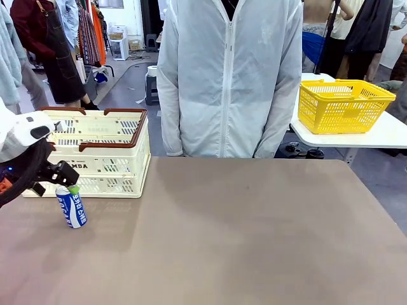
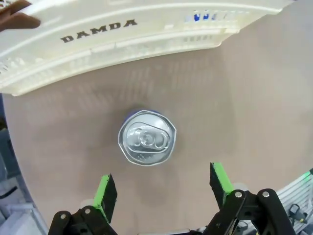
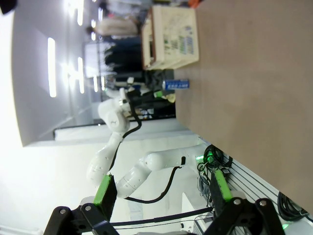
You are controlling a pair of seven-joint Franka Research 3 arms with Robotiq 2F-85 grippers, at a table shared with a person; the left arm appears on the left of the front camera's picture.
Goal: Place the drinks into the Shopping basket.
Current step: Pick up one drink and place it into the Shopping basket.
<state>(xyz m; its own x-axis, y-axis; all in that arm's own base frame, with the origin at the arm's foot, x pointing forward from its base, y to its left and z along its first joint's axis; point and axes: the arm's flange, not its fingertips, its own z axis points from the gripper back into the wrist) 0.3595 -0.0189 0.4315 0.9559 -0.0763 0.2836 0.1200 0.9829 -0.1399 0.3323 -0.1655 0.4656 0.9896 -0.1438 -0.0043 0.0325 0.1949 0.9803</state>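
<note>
Left gripper [image 2: 162, 188] spread wide, holding nothing, poised right above the blue can [image 2: 146, 137], green pads [image 2: 104, 190] standing clear on either side of the silver top without touching it. Seen from the front, same gripper [image 1: 65, 179] at the left edge of the table [image 1: 241, 235], black body just over the blue can [image 1: 71, 207], which stands upright with a slight lean on the brown surface, white lettering on its side. Just behind the can, close but apart, the Shopping basket [image 1: 102, 152]: cream-white slotted walls, brown rim and handles, part of the black lettering readable on the near wall. In the left wrist view, "DAMDA" legible in full on the Shopping basket [image 2: 122, 34] wall beyond the can. Right gripper [image 3: 161, 193] also wide open and empty, held off beyond the table's edge, turned sideways toward the left arm; blue can [image 3: 176, 84] and Shopping basket [image 3: 171, 36] small in the distance. Across the table, a person in a white zipped jacket [image 1: 229, 76] standing at the far edge, arms down. Off to the right on a separate white table, a yellow mesh basket [image 1: 343, 105].
</note>
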